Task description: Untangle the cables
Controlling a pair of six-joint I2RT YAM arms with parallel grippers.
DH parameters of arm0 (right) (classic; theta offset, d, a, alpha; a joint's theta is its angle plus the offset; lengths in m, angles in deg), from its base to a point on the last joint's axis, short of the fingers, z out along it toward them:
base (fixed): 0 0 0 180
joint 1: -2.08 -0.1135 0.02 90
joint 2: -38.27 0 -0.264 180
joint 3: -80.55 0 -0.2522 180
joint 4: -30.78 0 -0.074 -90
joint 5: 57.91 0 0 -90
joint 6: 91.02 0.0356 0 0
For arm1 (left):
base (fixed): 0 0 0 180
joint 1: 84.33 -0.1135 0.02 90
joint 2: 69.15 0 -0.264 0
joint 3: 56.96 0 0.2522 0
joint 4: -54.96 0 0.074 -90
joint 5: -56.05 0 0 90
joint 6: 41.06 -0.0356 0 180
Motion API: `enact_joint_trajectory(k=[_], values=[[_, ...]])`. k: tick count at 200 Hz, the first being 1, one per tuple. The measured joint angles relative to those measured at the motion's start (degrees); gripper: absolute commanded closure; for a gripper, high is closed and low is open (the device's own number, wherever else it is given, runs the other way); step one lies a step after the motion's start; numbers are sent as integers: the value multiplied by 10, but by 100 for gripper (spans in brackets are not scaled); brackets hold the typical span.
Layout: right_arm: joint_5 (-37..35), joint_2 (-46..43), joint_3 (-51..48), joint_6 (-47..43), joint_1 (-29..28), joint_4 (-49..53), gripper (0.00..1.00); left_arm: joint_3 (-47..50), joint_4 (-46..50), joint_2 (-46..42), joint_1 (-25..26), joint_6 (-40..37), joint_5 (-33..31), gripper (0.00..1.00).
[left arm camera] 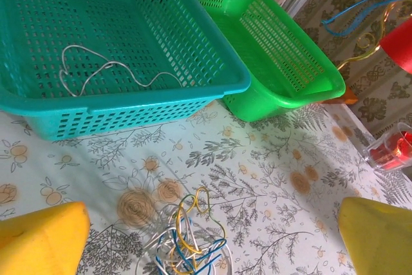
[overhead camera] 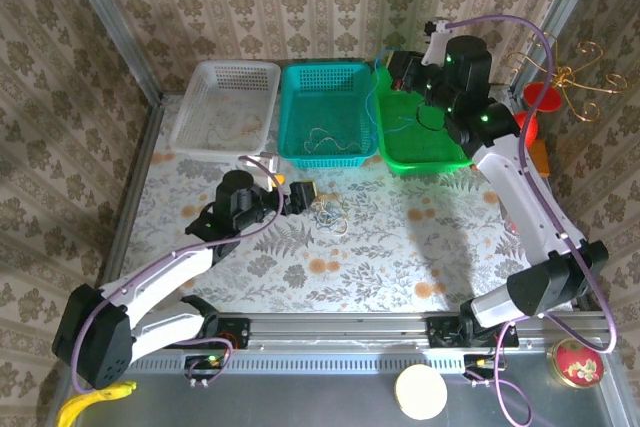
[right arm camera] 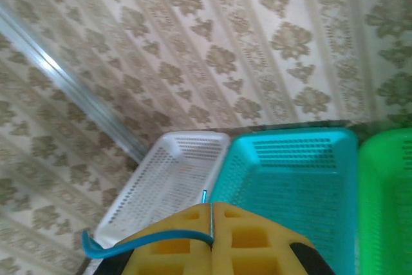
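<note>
A tangle of cables [overhead camera: 330, 212], white, yellow and blue [left arm camera: 187, 243], lies on the floral table cloth. My left gripper [overhead camera: 300, 195] hovers just left of it, open, and its yellow fingers [left arm camera: 42, 236] stand wide on either side of the bunch without touching it. My right gripper [overhead camera: 405, 72] is raised over the green basket [overhead camera: 420, 162]. Its yellow pads [right arm camera: 244, 236] are shut on a thin blue cable [right arm camera: 141, 239], which trails off to the left. One white cable [left arm camera: 96, 72] lies in the teal basket [left arm camera: 148, 104].
Three baskets stand in a row at the back: white [overhead camera: 235, 65], teal [overhead camera: 325, 66] and green. No cable lies in the green one. Red cups [overhead camera: 540, 97] and a gold wire stand [overhead camera: 570, 72] sit at the far right.
</note>
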Motion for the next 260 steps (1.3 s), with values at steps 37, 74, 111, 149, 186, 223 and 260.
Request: enact_joint_trajectory(k=[37, 74, 111, 149, 186, 223, 260], values=[[-17, 23, 0, -26, 39, 8, 100, -11, 23, -1, -15, 0, 16, 0], [-46, 48, 5, -65, 52, 16, 100, -22, 36, -1, -26, 0, 30, 0], [-82, 78, 5, -103, 52, 28, 100, -29, 40, -1, -36, 7, 41, 0], [-133, 99, 3, -140, 52, 29, 100, -29, 41, -1, -37, 9, 49, 0], [-183, 116, 1, -171, 51, 29, 100, -31, 42, -1, -40, 10, 56, 0], [-219, 141, -1, -189, 47, 36, 100, -32, 42, -1, -40, 15, 61, 0], [-242, 167, -5, -193, 46, 56, 100, -37, 43, -1, -40, 20, 61, 0]])
